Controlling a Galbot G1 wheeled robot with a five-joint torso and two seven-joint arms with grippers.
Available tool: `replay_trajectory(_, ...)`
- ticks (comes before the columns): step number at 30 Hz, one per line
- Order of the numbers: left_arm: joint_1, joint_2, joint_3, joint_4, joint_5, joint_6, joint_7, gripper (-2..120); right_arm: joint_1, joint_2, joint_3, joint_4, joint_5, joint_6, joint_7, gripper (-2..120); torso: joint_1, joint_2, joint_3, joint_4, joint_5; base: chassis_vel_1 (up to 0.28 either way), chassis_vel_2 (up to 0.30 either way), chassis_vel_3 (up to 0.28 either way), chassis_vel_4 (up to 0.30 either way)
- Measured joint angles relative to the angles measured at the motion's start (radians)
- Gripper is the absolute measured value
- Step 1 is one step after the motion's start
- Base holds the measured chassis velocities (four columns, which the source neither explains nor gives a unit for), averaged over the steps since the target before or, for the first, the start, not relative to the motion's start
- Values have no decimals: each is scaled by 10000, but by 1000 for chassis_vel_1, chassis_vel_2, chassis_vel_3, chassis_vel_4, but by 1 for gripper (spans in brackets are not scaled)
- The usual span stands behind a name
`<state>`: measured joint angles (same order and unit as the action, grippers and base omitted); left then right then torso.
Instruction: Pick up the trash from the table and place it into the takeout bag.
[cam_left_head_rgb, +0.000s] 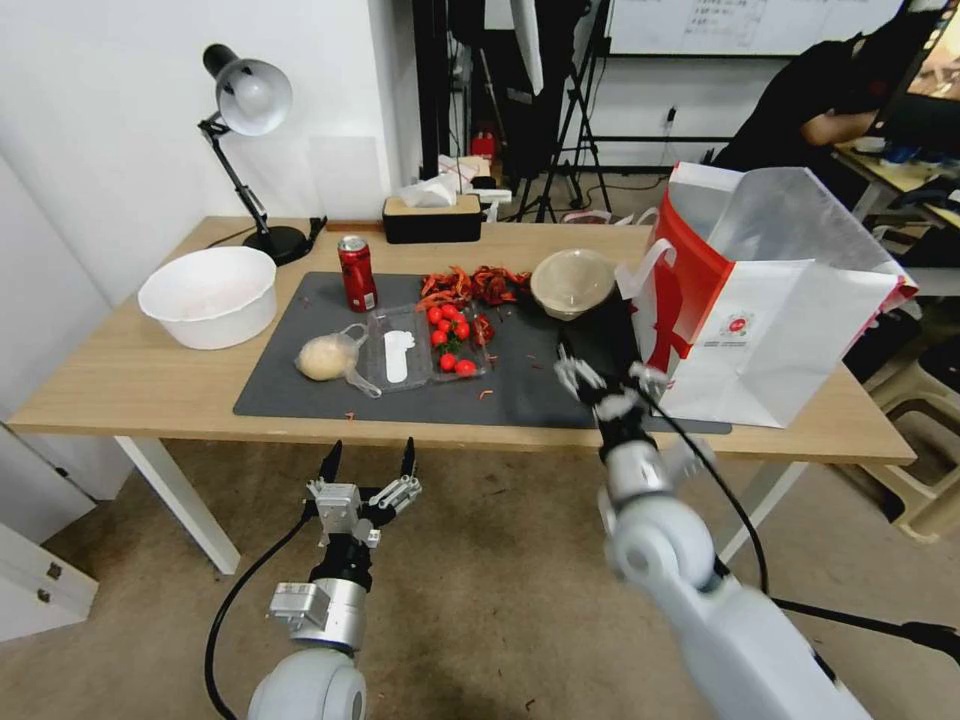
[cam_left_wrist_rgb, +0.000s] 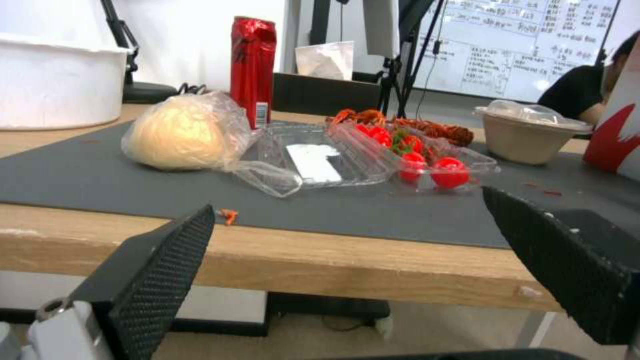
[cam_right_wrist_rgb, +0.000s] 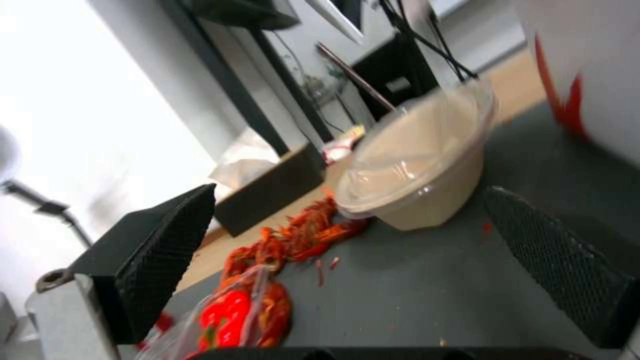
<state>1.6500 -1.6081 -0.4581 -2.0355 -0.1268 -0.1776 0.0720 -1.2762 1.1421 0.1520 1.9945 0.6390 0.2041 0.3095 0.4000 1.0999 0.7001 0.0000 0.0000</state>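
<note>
The right gripper (cam_left_head_rgb: 612, 378) is held over the dark mat (cam_left_head_rgb: 300, 385) with its 2 fingers (cam_right_wrist_rgb: 167, 240) spread wide and nothing between them. The round beige lidded bowl (cam_right_wrist_rgb: 417, 175) lies just beyond the fingertips, beside the takeout bag (cam_left_head_rgb: 780, 330). The left gripper (cam_left_head_rgb: 368, 460) is parked just in front of the table (cam_left_head_rgb: 120, 380) edge, fingers wide apart.

White round basin (cam_left_head_rgb: 209, 295): on the bare wood left of the mat, upright. Black desk lamp (cam_left_head_rgb: 250, 150) with silver shade: at the back left corner, its base just behind the basin. Black tissue box (cam_left_head_rgb: 432, 217) with wooden lid and white tissue: along the back edge; tripod (cam_left_head_rgb: 575, 120) on the floor behind.
</note>
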Motion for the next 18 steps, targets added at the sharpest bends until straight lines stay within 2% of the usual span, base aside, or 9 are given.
replay_trajectory(2,-17,0,-12,29,2,4,0,100,1656,97,-469,-666,1481,-99,413,100,0,0,1,0,-2,0,0,0,0)
replay_trajectory(3,-17,0,-12,29,2,4,0,100,1656,97,-469,-666,1481,-99,413,100,0,0,1,0,-2,0,0,0,0)
replay_trajectory(5,-27,0,-23,53,2,5,-1,100,2714,297,-773,-1485,2431,-131,839,100,1,0,1,1,-1,0,0,0,0)
replay_trajectory(6,-27,0,-23,53,2,5,-1,100,2714,297,-773,-1485,2431,-131,839,100,1,0,1,1,-1,0,0,0,0)
replay_trajectory(9,-43,0,-86,81,-15,3,-6,100,3966,697,-1237,-2946,3087,-245,1175,100,0,0,1,0,1,0,0,0,0)
replay_trajectory(18,-124,0,-149,199,-72,-89,-39,100,5577,1270,-1549,-4637,3627,-319,1390,99,1,0,-1,0,0,0,0,0,0)
